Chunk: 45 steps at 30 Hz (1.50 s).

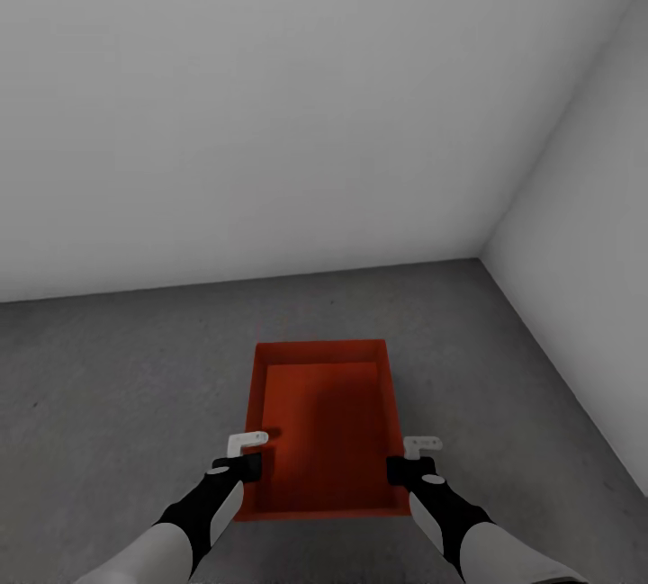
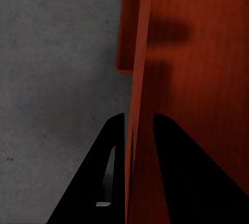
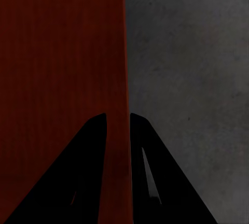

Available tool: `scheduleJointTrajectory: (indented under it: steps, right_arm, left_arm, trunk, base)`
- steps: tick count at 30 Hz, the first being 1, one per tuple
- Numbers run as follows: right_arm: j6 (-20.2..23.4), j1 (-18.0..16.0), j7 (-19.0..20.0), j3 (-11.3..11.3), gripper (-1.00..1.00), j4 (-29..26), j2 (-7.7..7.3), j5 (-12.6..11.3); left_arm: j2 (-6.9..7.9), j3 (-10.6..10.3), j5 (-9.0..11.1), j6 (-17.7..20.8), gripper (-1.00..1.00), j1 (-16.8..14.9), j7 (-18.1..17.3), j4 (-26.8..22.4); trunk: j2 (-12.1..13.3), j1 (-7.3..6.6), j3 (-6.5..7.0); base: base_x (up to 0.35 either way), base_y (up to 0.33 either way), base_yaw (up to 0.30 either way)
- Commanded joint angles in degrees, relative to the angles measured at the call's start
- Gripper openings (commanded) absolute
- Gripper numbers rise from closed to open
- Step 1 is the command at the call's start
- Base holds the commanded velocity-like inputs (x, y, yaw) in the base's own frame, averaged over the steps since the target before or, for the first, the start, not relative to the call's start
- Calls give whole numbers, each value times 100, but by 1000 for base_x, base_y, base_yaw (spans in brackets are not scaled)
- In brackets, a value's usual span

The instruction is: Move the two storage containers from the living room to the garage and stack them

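Observation:
One orange-red storage container (image 1: 324,422) sits low over the dark grey garage floor (image 1: 117,386), straight ahead of me, open side up. My left gripper (image 1: 252,467) is shut on its left wall, near the front corner. The left wrist view shows that wall (image 2: 139,79) running between the black fingers (image 2: 104,172). My right gripper (image 1: 400,469) is shut on the right wall (image 3: 118,53) in the same way. A second orange-red edge (image 2: 123,37) shows just outside the left wall; I cannot tell whether it belongs to another bin. Whether the container touches the floor is unclear.
A plain white wall (image 1: 270,116) closes the room ahead, and another white wall (image 1: 594,251) runs along the right, meeting it in a corner. Mottled grey floor (image 3: 192,53) spreads to both sides of the container.

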Motion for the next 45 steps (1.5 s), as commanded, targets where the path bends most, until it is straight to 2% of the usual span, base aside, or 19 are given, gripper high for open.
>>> scheduleJointTrajectory:
  steps: [1, 24, 34, 45]
  right_arm:
    - [-19, 0, -46, 3, -100, 19, -42, -59]
    - [-32, 0, -46, 3, -100, 19, -44, -62]
    - [-32, 0, -46, 3, -100, 20, -42, -60]
    - [-32, -1, -46, 3, -100, 21, -44, -59]
  left_arm:
    - [182, 91, -71, -196, -100, -2, 148, -78]
    - [182, 91, -73, -196, -100, -1, 148, -78]
    - [182, 91, -73, -196, -100, -3, 148, -79]
    - [182, 91, -71, -196, -100, -4, 148, -80]
  trunk:
    - [-9, 2, -11]
    - [-9, 2, -17]
    - [-9, 2, 45]
    - [-9, 2, 54]
  base:
    - [0, 0, 0]
    - [0, 0, 0]
    - [0, 0, 0]
    - [0, 0, 0]
